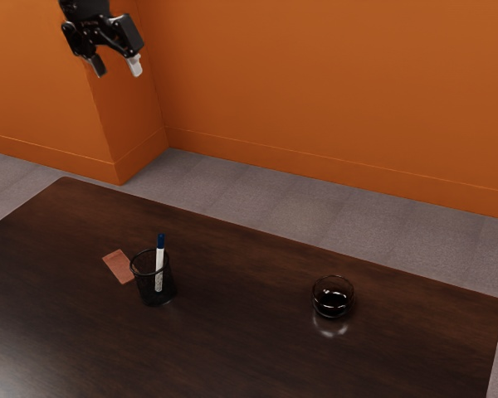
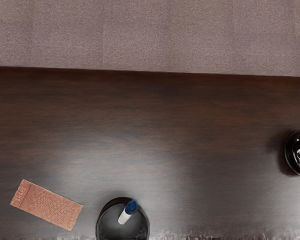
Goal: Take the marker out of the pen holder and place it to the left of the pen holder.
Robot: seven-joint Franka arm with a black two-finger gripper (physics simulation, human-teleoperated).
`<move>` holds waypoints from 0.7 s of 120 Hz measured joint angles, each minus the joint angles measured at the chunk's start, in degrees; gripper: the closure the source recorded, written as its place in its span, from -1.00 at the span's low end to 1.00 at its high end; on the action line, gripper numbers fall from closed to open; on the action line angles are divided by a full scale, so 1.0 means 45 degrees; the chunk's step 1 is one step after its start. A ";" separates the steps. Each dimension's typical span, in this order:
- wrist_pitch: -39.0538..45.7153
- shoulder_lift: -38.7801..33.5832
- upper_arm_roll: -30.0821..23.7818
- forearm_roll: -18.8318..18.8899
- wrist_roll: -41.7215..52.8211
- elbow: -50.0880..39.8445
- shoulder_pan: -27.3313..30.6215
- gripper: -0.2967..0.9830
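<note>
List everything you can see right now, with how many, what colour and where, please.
Marker: one, white with blue end, upright in the pen holder
Pen holder: one, black, on the table, exterior view's left
Flat rectangle: one, salmon, beside the pen holder
Round bowl: one, dark and glossy, table, exterior view's right
Table: one, dark brown, foreground
Floor: grey, beyond table
Walls: orange, background
Gripper: one, mostly black, raised, open

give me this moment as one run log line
pincer open, empty, raised | marker in pen holder, cap up | pink card beside holder | marker not yet out
</note>
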 joint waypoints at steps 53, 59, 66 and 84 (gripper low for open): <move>0.1112 0.2446 -0.1427 0.0737 -0.0305 -0.4285 -0.0262 -0.48; 0.2542 0.1887 -0.2007 0.0824 -0.0220 -0.6029 0.0176 -0.47; 0.4372 0.1209 -0.2292 0.0891 -0.0110 -0.7879 0.0496 -0.47; 0.8211 0.0470 -0.2383 0.0974 0.0481 -0.9700 0.1067 -0.46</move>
